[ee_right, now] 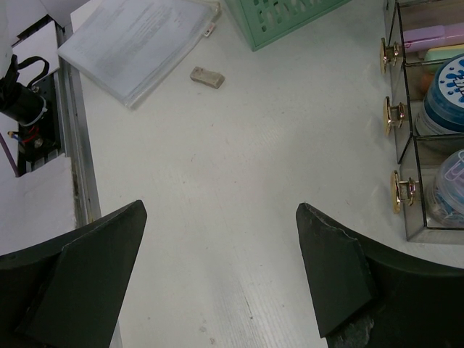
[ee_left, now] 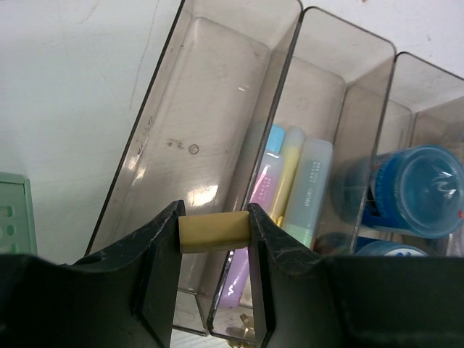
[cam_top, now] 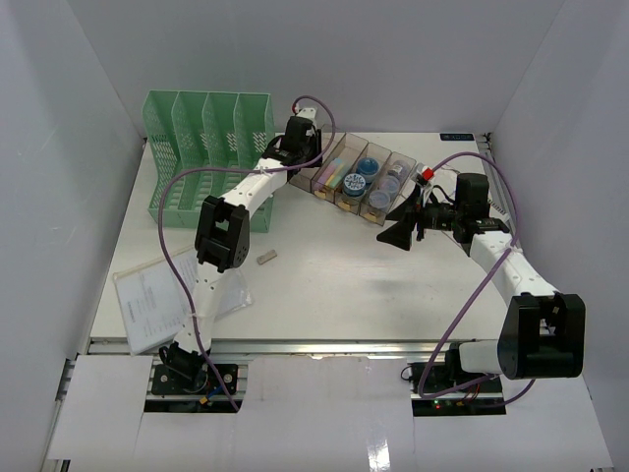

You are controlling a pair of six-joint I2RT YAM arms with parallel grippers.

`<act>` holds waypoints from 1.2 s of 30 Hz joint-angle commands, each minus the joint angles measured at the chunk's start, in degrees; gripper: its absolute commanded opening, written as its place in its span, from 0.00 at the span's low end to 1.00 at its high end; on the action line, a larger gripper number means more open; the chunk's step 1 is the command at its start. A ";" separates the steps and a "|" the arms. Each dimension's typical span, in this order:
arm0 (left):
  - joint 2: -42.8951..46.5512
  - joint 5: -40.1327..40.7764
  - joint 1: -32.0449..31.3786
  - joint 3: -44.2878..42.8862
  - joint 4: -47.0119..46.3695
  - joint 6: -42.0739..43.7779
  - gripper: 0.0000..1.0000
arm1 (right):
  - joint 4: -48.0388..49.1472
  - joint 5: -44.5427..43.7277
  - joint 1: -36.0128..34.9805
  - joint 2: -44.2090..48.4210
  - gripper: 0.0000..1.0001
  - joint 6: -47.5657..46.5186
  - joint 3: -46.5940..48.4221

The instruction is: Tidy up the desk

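Desk (cam_top: 344, 285) tidying looks partway done. A clear tray (ee_left: 145, 138) at the far middle already has highlighters (ee_left: 290, 181) in its second slot and blue round containers (ee_left: 420, 188) further right, so like seems to go with like. The left gripper (ee_left: 214, 217) pinches a small tan eraser (ee_left: 214, 232) by its two ends, fingers closed on it. It hangs over the tray's leftmost slot, which shows nothing inside, so that is probably where the eraser goes.

The right gripper (ee_right: 220, 210) has its fingers spread wide and holds nothing. It hovers over bare white tabletop beside the tray's knobbed end, likely waiting its turn. A small block (ee_right: 207, 77) lies loose on the near left, close to a plastic document folder (ee_right: 138, 43) and the green file rack (cam_top: 206, 147).

The desk lies under both pairs of fingers and apart from them. Below the left pair it is mostly covered by the tray, with a white strip showing to the left. Below the right pair it is open surface.
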State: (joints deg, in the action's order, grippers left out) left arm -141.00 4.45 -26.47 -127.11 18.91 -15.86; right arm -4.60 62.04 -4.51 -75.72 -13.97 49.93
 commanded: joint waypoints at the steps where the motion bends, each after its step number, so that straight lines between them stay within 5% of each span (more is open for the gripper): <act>1: 0.84 0.97 0.28 -1.52 -0.60 0.94 0.35 | 0.12 0.98 0.29 -0.35 0.90 -1.04 0.63; 11: 1.94 1.18 0.28 -0.69 -0.71 1.44 0.63 | -0.06 0.89 0.29 -0.57 0.90 -1.84 0.43; 22: 7.02 -4.34 0.19 1.73 -1.35 0.61 0.64 | -4.09 2.10 0.29 -1.77 0.90 -10.03 -0.03; 30: 22.45 -26.03 -0.60 14.44 -2.40 3.61 0.70 | -14.91 8.10 -3.12 -2.54 0.90 -39.22 -2.75; 36: 43.42 -28.65 -0.54 36.74 -6.13 6.98 0.78 | -19.17 -1.14 -13.06 -1.58 0.90 -55.99 -4.92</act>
State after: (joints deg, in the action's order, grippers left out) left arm -115.77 -18.19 -26.90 -101.85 15.72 -12.11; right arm -18.46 66.01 -11.09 -78.31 -52.55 45.41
